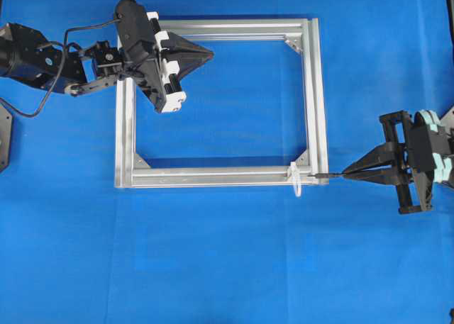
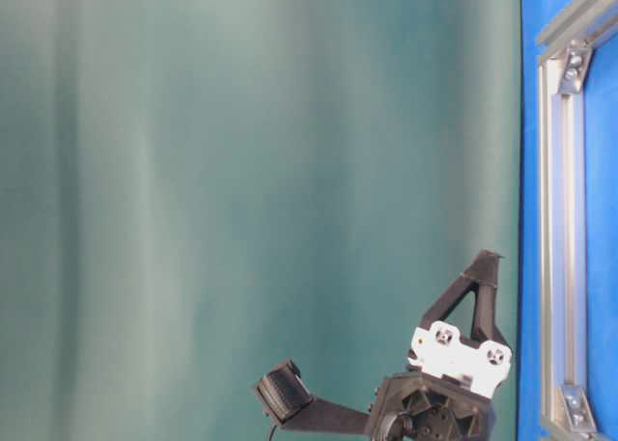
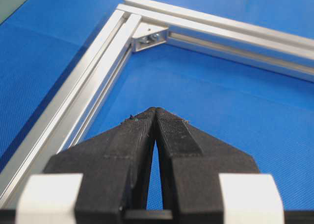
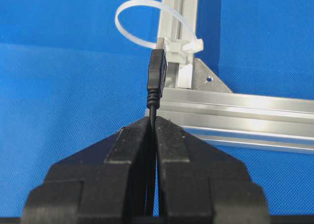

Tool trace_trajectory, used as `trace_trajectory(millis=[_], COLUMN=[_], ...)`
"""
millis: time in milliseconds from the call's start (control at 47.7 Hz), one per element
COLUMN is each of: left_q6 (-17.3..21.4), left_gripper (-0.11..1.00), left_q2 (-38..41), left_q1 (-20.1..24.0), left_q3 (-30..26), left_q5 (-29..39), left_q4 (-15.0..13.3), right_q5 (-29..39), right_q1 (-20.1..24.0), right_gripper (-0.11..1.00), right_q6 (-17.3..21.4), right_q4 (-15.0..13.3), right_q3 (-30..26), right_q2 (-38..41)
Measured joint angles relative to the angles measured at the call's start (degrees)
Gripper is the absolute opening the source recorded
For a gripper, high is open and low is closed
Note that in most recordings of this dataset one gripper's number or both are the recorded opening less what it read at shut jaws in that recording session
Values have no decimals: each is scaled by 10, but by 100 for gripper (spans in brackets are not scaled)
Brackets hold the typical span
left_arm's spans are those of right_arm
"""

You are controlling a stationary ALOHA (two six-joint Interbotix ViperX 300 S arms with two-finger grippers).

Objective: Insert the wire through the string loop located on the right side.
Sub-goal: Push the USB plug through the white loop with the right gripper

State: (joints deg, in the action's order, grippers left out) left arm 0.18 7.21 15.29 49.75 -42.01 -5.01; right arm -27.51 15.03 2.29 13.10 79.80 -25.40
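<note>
Blue cloth covers the tabletop (image 1: 234, 267), on which a square aluminium frame (image 1: 316, 90) lies flat. At the frame's near right corner the string loop (image 4: 147, 23) stands up from the bar. The right gripper (image 4: 154, 123) is clamped shut on the wire (image 4: 156, 79) just behind its plug, whose metal tip is seen at the loop's edge; whether it has entered cannot be told. The plug should be kept level and aimed at the loop's open middle, above the bar, then advanced slowly so the loop is not pushed aside. The left gripper (image 3: 155, 113) is closed on nothing and hangs over the frame's far left corner, well apart. Bare cloth lies beyond the right edge, giving room for withdrawal; the corner bracket (image 4: 208, 79) sits just beside the path.
</note>
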Motion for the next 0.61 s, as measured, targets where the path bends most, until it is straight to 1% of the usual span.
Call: trace_trajectory(millis=[231,440,608], left_q6=[0,0,0], left_gripper=[0,0,0], left_q2=[0,1,0], left_q1=[0,0,0], left_q3=[0,0,0], left_q5=[0,0,0], left_q4=[-1,-1,0], right_q5=[-4,-39,-57], right_q1=[-1,-1,-1], right_gripper=[-3,-3,-3], right_q6=[3,3,3], right_q4=[0,0,0], right_q3=[-12,-39,-73], right_q2=[21,76,124])
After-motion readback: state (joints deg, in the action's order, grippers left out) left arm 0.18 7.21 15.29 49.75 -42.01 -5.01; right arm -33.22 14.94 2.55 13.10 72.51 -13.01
